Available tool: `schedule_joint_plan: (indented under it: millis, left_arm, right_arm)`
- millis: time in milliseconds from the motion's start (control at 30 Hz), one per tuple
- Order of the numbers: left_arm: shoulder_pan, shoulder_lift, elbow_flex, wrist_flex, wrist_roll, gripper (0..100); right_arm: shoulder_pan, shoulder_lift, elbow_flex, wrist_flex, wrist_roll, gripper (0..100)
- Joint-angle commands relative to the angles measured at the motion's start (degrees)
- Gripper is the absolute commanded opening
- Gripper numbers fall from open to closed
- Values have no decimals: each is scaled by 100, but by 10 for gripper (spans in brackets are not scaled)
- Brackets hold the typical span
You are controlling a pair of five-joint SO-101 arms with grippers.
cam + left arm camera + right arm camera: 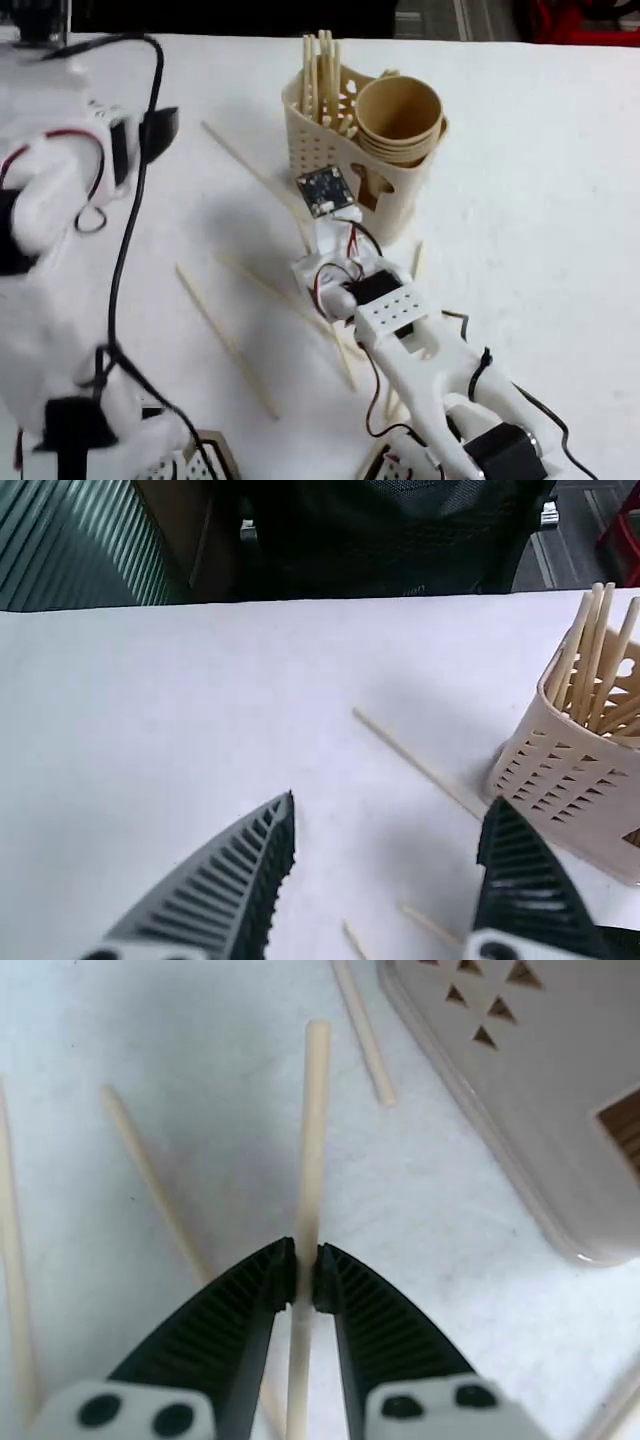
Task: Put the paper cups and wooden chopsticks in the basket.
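high view: the basket (310, 150) stands toward the desk's (560, 200) far edge, holding stacked paper cups (400, 115) and upright chopsticks (322, 75). loose chopsticks (225, 340) lie across the middle of the desk.
left wrist view: the left fingers (390, 805) are spread apart above the desk, near the basket.
right wrist view: the right fingers (303, 1260) are clamped on one chopstick (312, 1130), near the basket's wall.

setting: robotics lab / test bench, indoors. evidence: white-covered table (540, 180) carrying two white servo arms (440, 380) w/ exposed red/black wiring (322, 285) and a bare circuit board (325, 190); loose black cable (125, 250) hangs over the surface. background: dark mesh chair (400, 530), ribbed teal wall panel (70, 540), red equipment (570, 20) at far edge, type unclear.
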Motion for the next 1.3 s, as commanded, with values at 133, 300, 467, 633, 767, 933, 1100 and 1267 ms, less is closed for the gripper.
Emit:
schedule_joint_plan:
  millis: [133,300,467,633,767,933,1100,1267]
  left_arm:
    - [-48,-1903,1714,-501,-26,293]
    - [-57,-2993,3921,-1415,-18,293]
    - [-347,-4145,6084,-2549,-62,293]
    - [-840,-5086,7903,-3560,-62,293]
    - [-1130,-5543,9081,-4176,-62,293]
    - [-1288,-5859,10233,-4765,-62,293]
    - [-1560,-6044,10840,-5029,-62,293]
    - [-1754,-6079,11095,-5029,-62,293]
  right_arm:
    - [-48,-295,-70,-22,-70,18]
    - [-48,-1130,-79,-22,-519,18]
    - [-48,-2343,-79,57,-510,18]
    - [-48,-3327,-281,13,-501,18]
    - [-4,-3591,-826,4,-501,18]
    - [-4,-3275,-1644,-163,-492,18]
    - [180,-2466,-2084,-1578,-492,18]
    - [673,-1323,-2681,-3055,141,19]
